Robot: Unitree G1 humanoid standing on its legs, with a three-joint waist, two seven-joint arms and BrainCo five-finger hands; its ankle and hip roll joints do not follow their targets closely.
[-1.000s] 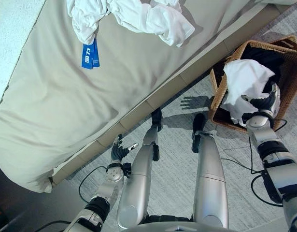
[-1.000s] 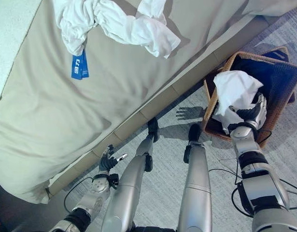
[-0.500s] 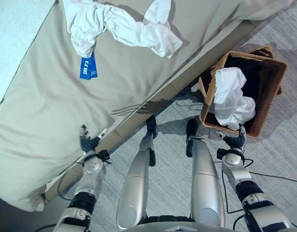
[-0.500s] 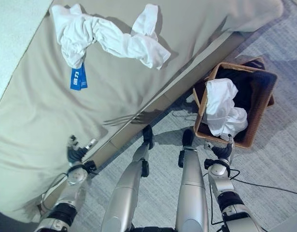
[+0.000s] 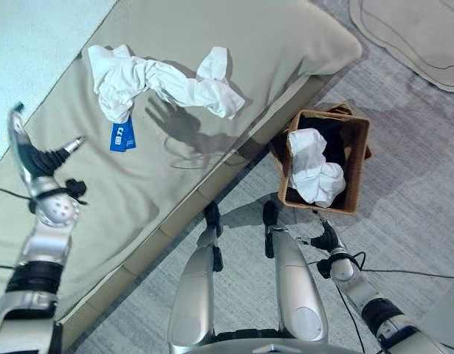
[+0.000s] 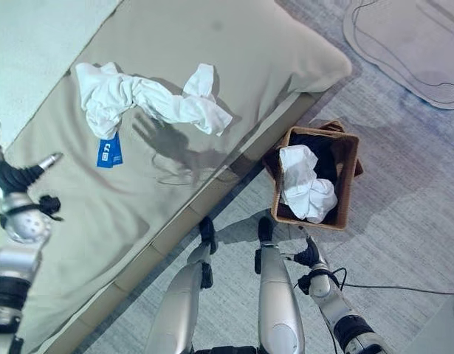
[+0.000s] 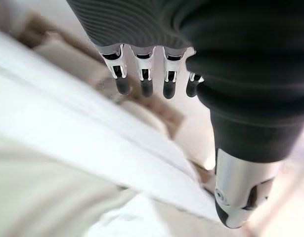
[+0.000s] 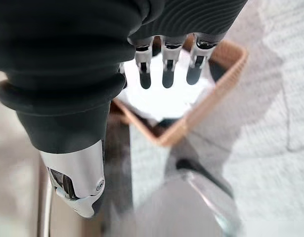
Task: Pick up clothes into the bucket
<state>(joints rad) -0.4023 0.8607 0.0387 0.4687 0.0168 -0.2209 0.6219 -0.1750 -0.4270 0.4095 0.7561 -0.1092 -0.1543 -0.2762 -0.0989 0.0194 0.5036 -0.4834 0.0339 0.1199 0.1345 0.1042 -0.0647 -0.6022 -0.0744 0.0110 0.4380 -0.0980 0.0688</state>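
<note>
Bedroom in a home: wide bed [image 5: 212, 44] under beige cover, grey carpet [image 5: 418, 184], wicker laundry basket [image 5: 357, 166] beside bed, crumpled white garment [image 5: 160, 77] lying on the cover

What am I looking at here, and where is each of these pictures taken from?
A two-legged humanoid robot is tidying clothes into a basket. Two pictures look down from cameras on its head; the other two sit on its wrists, looking along its fingers. A crumpled white garment with a blue tag lies on the beige bed. On the floor beside the bed a wicker basket holds white clothing. The left hand is raised above the bed, open and empty. The right hand, also open and empty, is low near the basket.
</note>
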